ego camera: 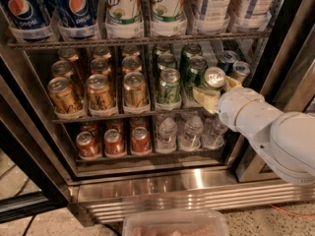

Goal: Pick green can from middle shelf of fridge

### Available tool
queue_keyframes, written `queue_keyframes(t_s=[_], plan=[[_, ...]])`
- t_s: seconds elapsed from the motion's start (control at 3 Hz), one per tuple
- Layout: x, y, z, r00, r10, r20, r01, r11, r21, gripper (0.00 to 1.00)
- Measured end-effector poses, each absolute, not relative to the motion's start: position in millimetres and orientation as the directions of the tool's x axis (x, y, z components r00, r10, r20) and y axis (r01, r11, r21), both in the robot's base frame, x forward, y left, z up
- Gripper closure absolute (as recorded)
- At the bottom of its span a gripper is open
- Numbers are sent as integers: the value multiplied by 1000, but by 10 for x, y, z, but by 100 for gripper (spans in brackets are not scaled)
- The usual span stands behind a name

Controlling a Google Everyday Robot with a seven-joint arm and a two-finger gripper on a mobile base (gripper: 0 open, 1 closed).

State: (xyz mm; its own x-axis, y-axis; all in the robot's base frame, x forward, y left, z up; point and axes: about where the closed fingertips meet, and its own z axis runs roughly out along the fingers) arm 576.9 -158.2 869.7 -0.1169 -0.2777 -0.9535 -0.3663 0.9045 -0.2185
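The fridge [197, 191] stands open, with a ribbed steel base panel. The middle shelf [113, 113], a wire rack, holds gold cans [98, 90] on the left and green cans [169, 85] on the right. My gripper [216, 90] reaches in from the right on a white arm. Its yellowish fingers [204, 98] are shut on a green can [214, 77] at the shelf's front right. The can's silver top and some of its green body show; the fingers hide the rest. It sits forward of the other green cans in the lanes to its left.
Pepsi and 7UP cans [123, 9] fill the rack above. Red cans [113, 141] and small water bottles [192, 132] fill the rack below. Blue-and-silver slim cans [229, 60] stand behind the gripper. A dark door frame [24, 146] runs down the left. A clear plastic bin [174, 222] sits at the bottom.
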Motion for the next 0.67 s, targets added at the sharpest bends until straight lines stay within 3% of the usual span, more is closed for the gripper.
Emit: queue_keyframes(t_s=[0.67], plan=[[5708,-1502,8903,-113,-285,-952,-418,883,-215,100]])
